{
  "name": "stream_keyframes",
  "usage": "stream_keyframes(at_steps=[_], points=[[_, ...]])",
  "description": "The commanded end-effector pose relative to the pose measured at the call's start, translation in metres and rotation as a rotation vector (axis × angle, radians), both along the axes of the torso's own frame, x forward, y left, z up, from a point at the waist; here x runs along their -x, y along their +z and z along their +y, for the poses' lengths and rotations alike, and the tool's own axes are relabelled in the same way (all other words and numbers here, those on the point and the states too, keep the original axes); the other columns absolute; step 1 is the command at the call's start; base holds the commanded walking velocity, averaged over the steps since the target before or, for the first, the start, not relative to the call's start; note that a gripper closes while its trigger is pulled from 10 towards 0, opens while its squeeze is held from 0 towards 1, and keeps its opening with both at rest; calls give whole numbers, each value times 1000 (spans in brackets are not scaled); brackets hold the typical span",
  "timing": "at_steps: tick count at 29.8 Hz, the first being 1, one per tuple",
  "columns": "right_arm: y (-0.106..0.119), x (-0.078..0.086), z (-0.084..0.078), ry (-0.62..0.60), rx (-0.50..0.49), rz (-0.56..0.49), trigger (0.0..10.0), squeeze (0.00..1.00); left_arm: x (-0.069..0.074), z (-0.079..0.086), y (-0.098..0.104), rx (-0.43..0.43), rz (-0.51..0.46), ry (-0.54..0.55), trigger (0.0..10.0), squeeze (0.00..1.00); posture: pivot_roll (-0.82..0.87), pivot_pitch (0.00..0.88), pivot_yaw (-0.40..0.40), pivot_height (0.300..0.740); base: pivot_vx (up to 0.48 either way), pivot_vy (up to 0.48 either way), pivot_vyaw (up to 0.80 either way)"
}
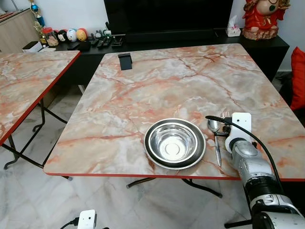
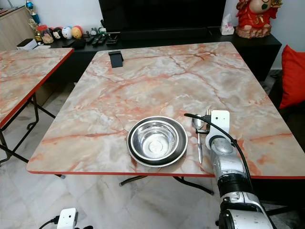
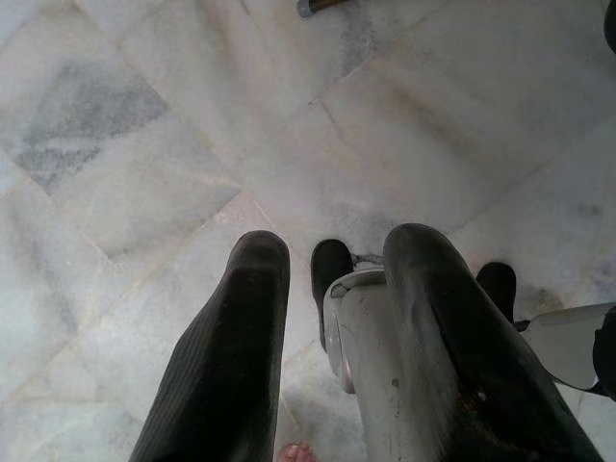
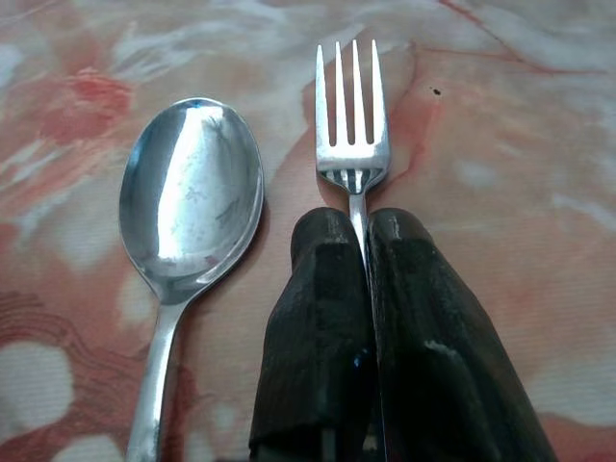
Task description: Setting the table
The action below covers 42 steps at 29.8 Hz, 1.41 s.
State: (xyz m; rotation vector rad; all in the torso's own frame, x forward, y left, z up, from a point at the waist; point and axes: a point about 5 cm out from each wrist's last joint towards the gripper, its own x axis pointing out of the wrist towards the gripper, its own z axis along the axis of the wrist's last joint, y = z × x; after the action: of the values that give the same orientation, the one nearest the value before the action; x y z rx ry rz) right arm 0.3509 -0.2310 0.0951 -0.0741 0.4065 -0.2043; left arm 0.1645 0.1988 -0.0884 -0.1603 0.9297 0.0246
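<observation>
The right pincer (image 4: 361, 231) is down on the marble table (image 1: 181, 81), its two black fingers (image 4: 318, 318) pressed together on the neck of a fork (image 4: 352, 115); the fork lies flat with its tines pointing toward the far edge, and the handle is hidden under the fingers; a spoon (image 4: 188, 212) lies just beside the fork, bowl up, parallel to it and apart from it; in the left eye view the spoon (image 1: 215, 136) sits just right of a steel bowl (image 1: 172, 141), which rests in a darker plate (image 1: 151, 153) near the table's front edge; the silver right arm (image 1: 250, 167) reaches in from the lower right, a black cable looping over its wrist; a small black stand (image 1: 125, 61) sits near the table's far edge; a second marble table (image 1: 24, 81) stands to the left; a low black cabinet (image 1: 190, 40) behind carries figurines and a red statue (image 1: 261, 16); the left pincer (image 3: 332, 279) hangs over the pale tiled floor (image 3: 192, 125), fingers parted and holding nothing.
</observation>
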Motion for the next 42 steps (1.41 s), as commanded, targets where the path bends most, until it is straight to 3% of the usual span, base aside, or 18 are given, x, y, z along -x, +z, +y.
stream_keyframes(at_steps=[1,13,26,27,42], points=[[3,-3,3,8,4,-7,10000,0,10,7,-3,-22,34,-8,10000,0,-97,0,114,740,0,0,0],[-2,-2,6,25,0,13,10000,0,13,17,-2,-31,41,0,10000,0,-95,0,115,740,0,0,0],[-2,-2,6,25,9,17,10000,0,15,15,-4,-31,45,-4,10000,0,-93,0,115,740,0,0,0],[-2,-2,6,27,8,19,10000,149,14,15,-3,-32,44,-5,10000,0,-94,0,116,740,0,0,0],[-3,-1,6,21,5,20,10000,192,9,15,-1,-34,35,-8,10000,0,-94,0,120,740,0,0,0]])
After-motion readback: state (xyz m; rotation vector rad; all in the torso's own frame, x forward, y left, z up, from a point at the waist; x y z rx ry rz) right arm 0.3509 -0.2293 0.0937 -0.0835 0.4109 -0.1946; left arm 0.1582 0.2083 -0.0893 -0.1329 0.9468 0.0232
